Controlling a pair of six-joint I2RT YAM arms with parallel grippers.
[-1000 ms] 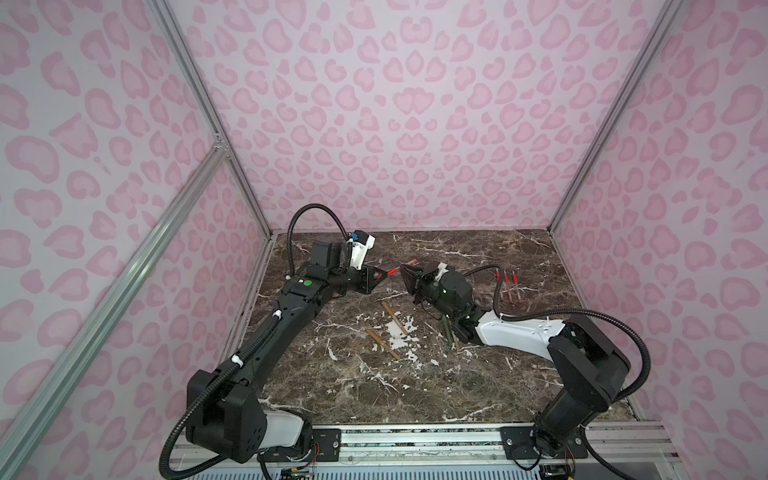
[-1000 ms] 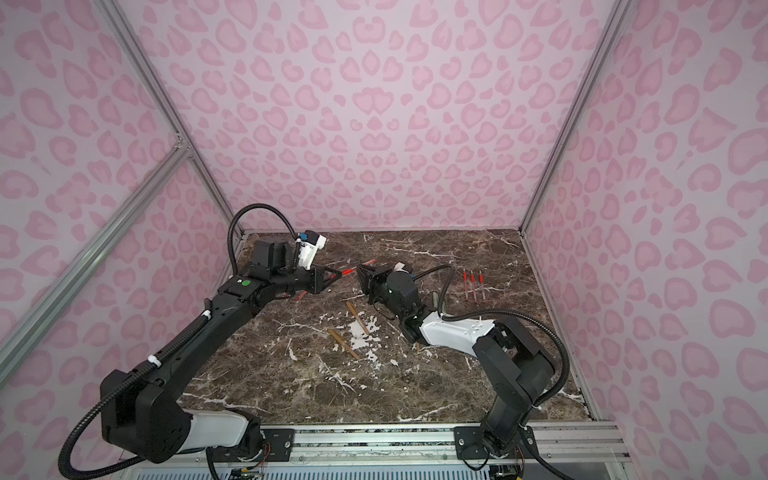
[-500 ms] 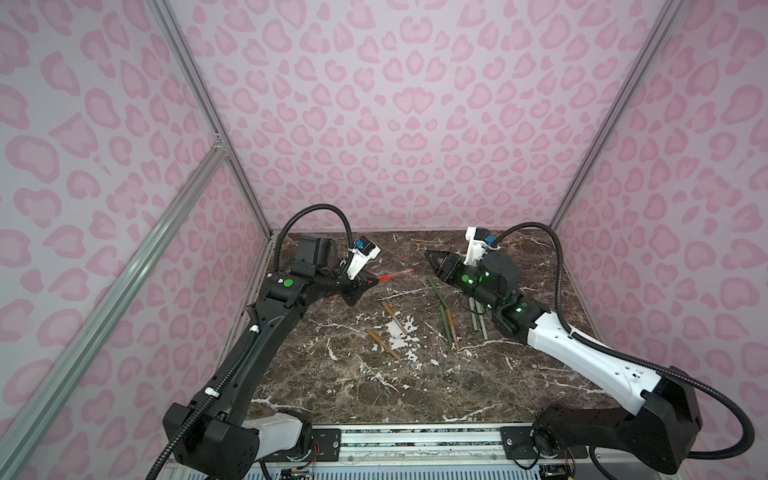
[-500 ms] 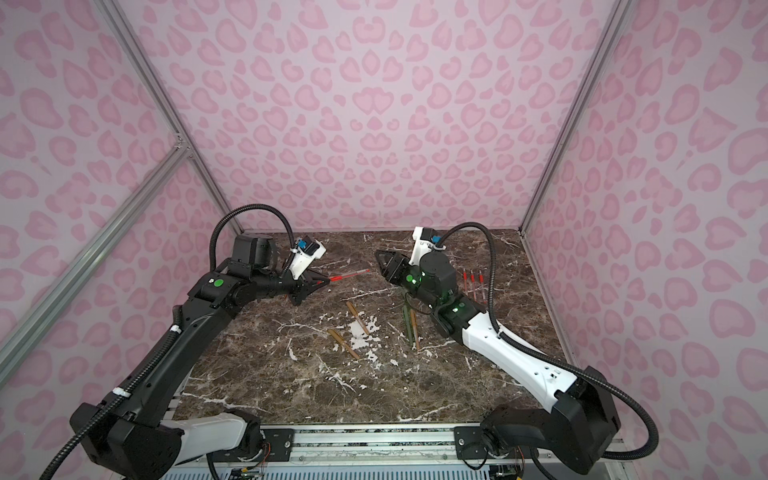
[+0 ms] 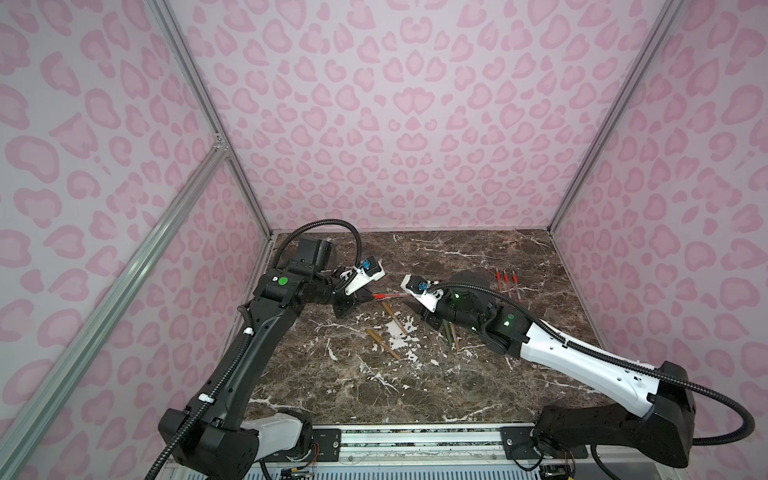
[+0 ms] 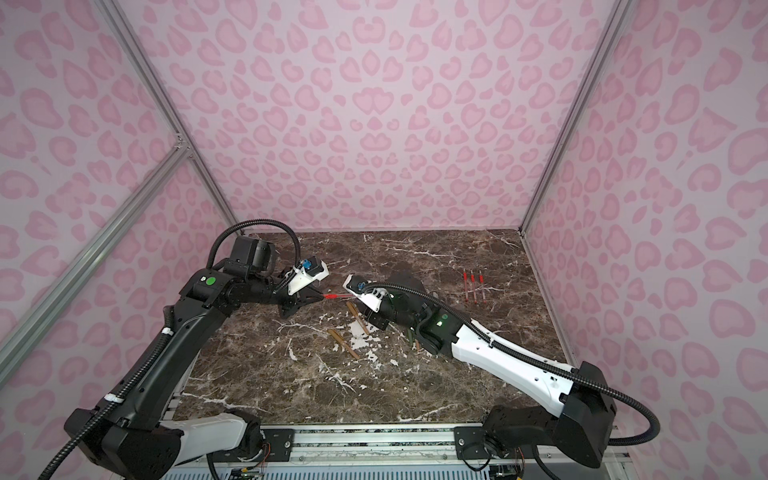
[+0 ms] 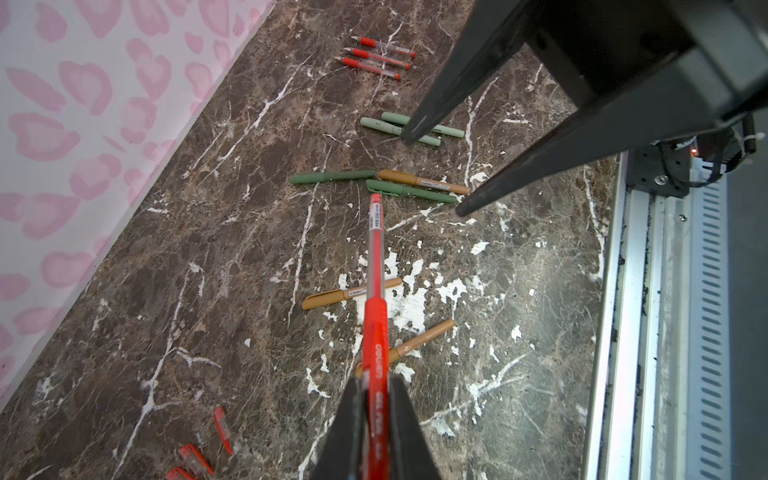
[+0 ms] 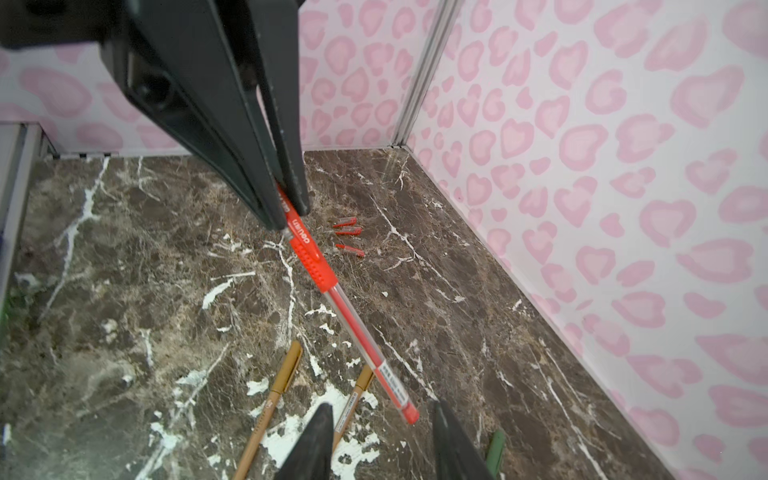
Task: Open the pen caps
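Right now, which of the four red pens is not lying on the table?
The red pen clamped in the left gripper: it is held in the air, while the other three red pens lie side by side on the table.

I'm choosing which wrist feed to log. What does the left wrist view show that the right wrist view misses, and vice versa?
Only left wrist: three uncapped red gel pens in a row and a third tan-brown capped pen. Only right wrist: the aluminium corner post. Both: the capped red gel pen clamped in the shut left hand, the open right hand, three loose red caps, two tan-brown capped pens.
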